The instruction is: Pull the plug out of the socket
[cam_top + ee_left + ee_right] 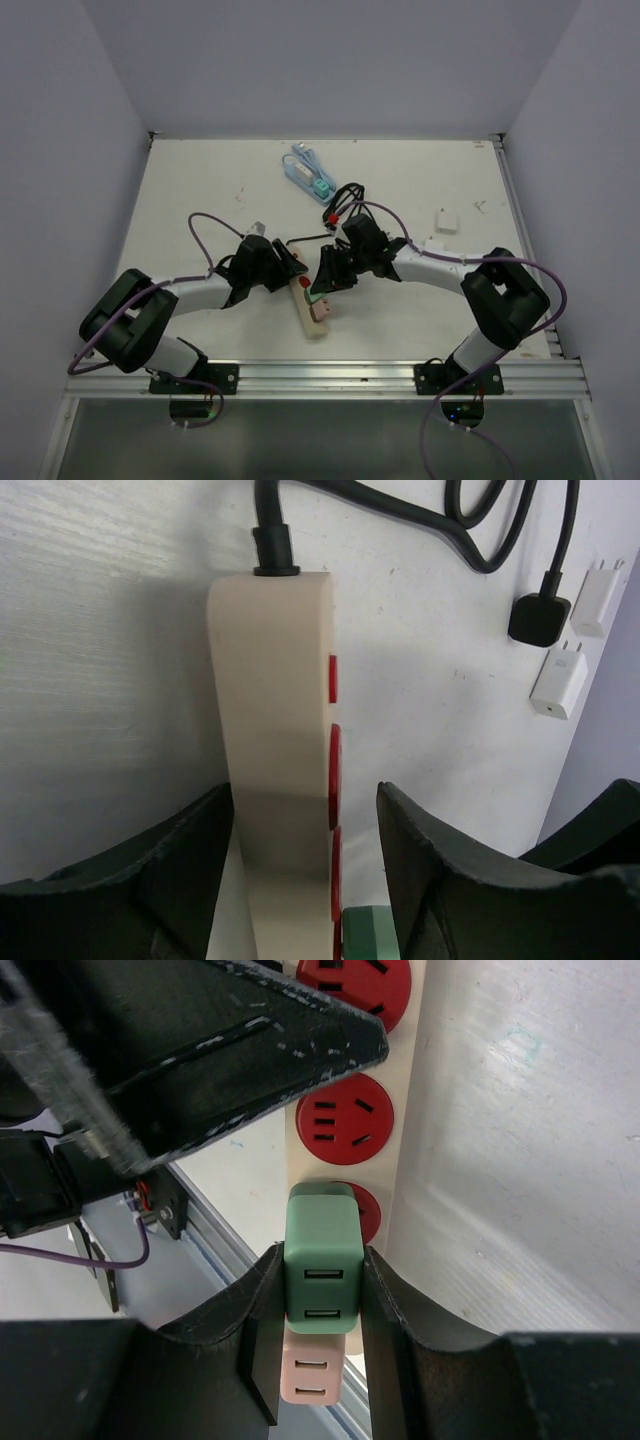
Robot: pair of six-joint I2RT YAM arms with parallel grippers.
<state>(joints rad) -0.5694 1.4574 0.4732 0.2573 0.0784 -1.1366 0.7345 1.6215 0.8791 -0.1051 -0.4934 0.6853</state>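
A long cream power strip (308, 302) lay on the white surface (200, 190), close to the near edge and between the two arms. In the top view it ran from 11 o'clock to 5 o'clock. It had round red sockets (345, 1118) in a row. A black cord (272, 540) came out of its end at 12 o'clock in the left wrist view.

The green plug (322, 1240) sat over one red socket, near the 5 o'clock end of the strip in the top view. Only a bit of red showed at 3 o'clock of the plug. I could not tell if it was pushed all the way in. A pink plug (312, 1380) sat just beside it, at 6 o'clock in the right wrist view.

The right fingers (250, 1340) reached in from 3 o'clock in the top view. They were narrow and squeezed the green plug, one on each side, both touching it.

The left fingers (170, 880) reached in from 9 o'clock. They stood one on each side of the strip. The finger at 9 o'clock looked to be touching the strip. The finger at 3 o'clock had a gap next to it. So they were a little wide and did not squeeze anything.

Two white chargers (558, 683) and a black plug (540, 620) lay at 2 o'clock in the left wrist view, well apart from the strip. A blue cable (300, 165) lay at 12 o'clock in the top view
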